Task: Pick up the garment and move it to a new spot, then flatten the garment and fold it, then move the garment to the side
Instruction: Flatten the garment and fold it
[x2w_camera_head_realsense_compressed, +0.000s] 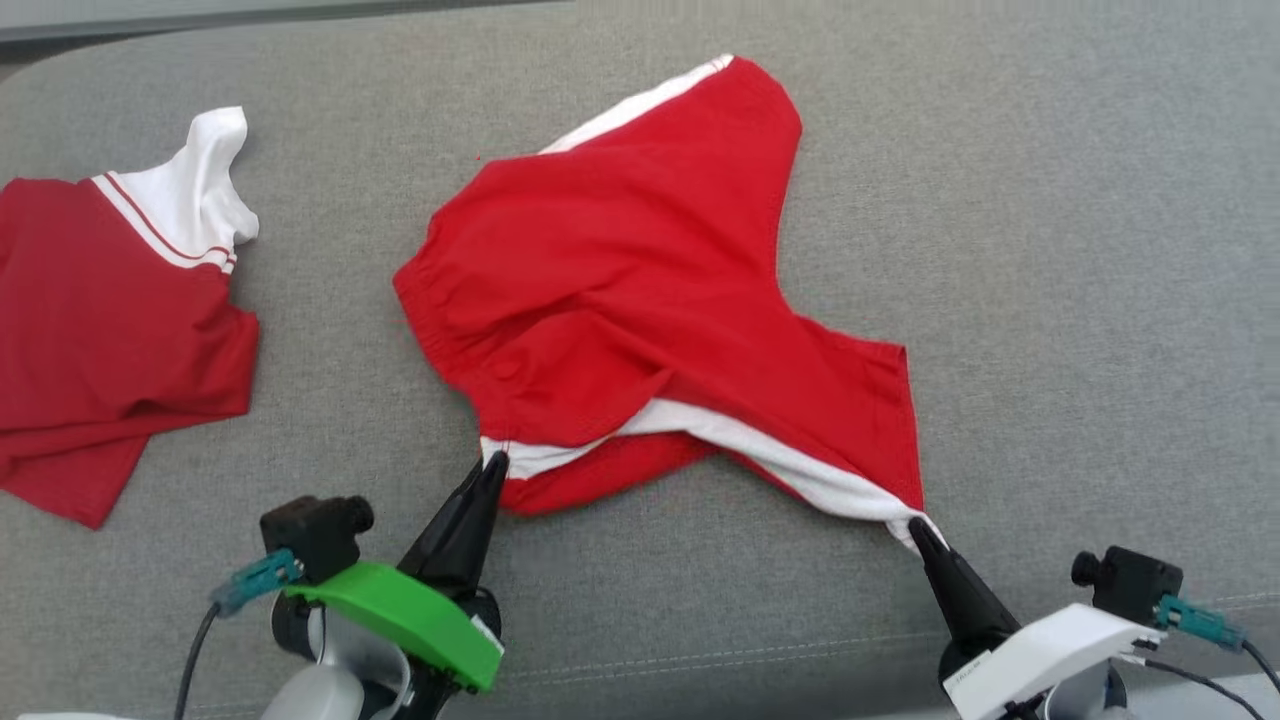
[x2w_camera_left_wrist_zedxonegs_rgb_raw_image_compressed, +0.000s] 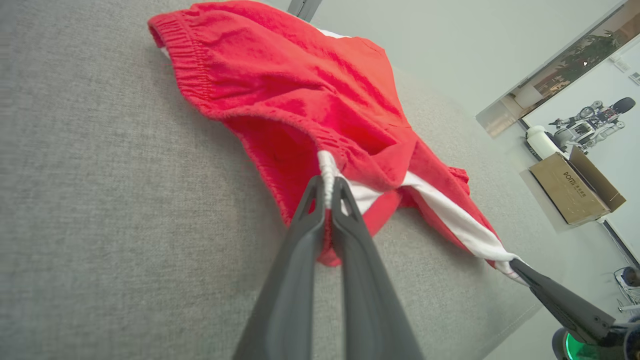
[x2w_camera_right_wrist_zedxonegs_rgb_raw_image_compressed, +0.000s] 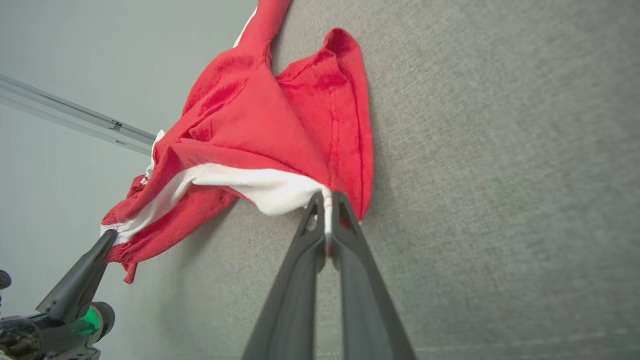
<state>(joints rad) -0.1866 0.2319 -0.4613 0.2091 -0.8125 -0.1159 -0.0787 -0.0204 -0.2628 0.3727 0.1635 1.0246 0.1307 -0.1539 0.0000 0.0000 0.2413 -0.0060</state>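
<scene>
Left wrist view: the left pincer (x2w_camera_left_wrist_zedxonegs_rgb_raw_image_compressed: 328, 186) clenches a white-trimmed corner of the red shorts (x2w_camera_left_wrist_zedxonegs_rgb_raw_image_compressed: 300, 85); the right pincer (x2w_camera_right_wrist_zedxonegs_rgb_raw_image_compressed: 327, 205) is clamped on the white stripe's end at the other near corner. The shorts lie rumpled on the grey fabric surface (x2w_camera_head_realsense_compressed: 1050, 250), well apart from a red shirt (x2w_camera_head_realsense_compressed: 110, 330). Both holds are thin tip pinches, so an uneven pull could slip a corner free or drag twisted folds along.

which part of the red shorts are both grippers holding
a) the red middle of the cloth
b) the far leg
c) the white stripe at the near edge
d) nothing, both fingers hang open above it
c: the left gripper and the right gripper each have fingers shut on the white stripe along the near edge of the red shorts.
</scene>
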